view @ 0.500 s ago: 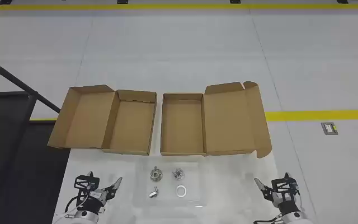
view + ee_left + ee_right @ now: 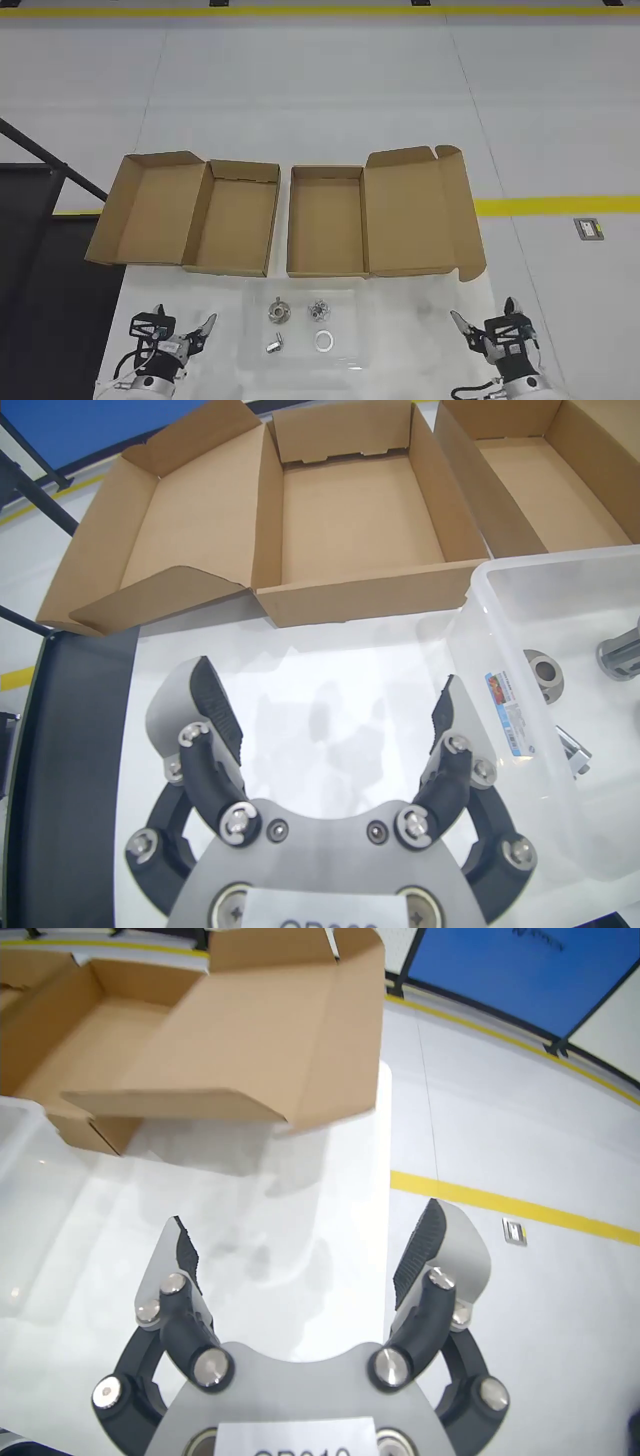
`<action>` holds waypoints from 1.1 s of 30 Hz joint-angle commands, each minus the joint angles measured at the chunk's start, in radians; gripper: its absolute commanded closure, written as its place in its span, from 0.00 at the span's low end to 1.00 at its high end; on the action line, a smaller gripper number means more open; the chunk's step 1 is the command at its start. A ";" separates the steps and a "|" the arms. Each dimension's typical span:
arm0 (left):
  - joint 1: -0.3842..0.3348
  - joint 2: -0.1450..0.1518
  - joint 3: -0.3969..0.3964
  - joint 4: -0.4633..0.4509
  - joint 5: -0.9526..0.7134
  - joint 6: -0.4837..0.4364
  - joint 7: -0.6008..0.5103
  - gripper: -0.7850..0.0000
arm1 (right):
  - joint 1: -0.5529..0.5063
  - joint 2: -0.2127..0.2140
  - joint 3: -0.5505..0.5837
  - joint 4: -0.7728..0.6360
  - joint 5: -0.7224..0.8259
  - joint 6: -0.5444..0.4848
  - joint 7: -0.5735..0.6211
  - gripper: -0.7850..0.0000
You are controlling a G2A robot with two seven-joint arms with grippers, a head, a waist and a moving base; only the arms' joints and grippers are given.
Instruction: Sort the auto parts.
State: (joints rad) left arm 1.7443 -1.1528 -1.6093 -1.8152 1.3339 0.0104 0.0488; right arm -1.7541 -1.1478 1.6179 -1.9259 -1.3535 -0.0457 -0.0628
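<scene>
Auto parts (image 2: 277,311) lay in the clear tub (image 2: 480,570) on the desk (image 2: 350,640); left tool (image 2: 325,672) and right tool (image 2: 304,1212) both gaped, released. Sorting seemingly hadn't started; next called for reaching into that tub.

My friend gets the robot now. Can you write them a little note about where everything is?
Left pincer: open, holding nothing, above the table beside the clear bin.
Right pincer: open, holding nothing, at the table's right edge.
Flanged hub, gear-like part, small bracket and white ring lie in the bin.
Left cardboard box and right cardboard box: open, behind the bin, no parts inside.
Done: nothing sorted. Left: all four parts.
</scene>
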 commanded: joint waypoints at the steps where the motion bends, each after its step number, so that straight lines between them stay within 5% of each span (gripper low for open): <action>1: 0.014 -0.001 -0.010 -0.012 -0.005 -0.003 0.028 0.00 | -0.009 0.003 0.011 -0.079 -0.039 -0.027 0.006 0.00; 7: 0.049 -0.004 -0.045 -0.029 -0.015 0.010 0.090 0.00 | 0.019 0.015 -0.025 -0.276 -0.204 -0.196 0.119 0.00; 14: 0.083 -0.011 -0.067 -0.030 -0.048 0.043 0.136 0.00 | 0.187 0.008 -0.262 -0.311 -0.204 -0.379 0.358 0.00; 16: 0.083 -0.011 -0.067 -0.030 -0.048 0.043 0.136 0.00 | 0.247 0.001 -0.325 -0.293 -0.178 -0.389 0.449 0.00; 29: 0.083 -0.011 -0.067 -0.030 -0.048 0.043 0.136 0.00 | 0.249 0.001 -0.332 -0.292 -0.184 -0.390 0.455 0.00; 33: 0.083 -0.011 -0.067 -0.030 -0.048 0.043 0.136 0.00 | 0.325 -0.013 -0.448 -0.271 -0.169 -0.384 0.558 0.00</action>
State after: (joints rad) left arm 1.8272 -1.1636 -1.6766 -1.8454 1.2863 0.0529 0.1848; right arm -1.4594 -1.1559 1.2094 -2.2038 -1.5390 -0.4339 0.4641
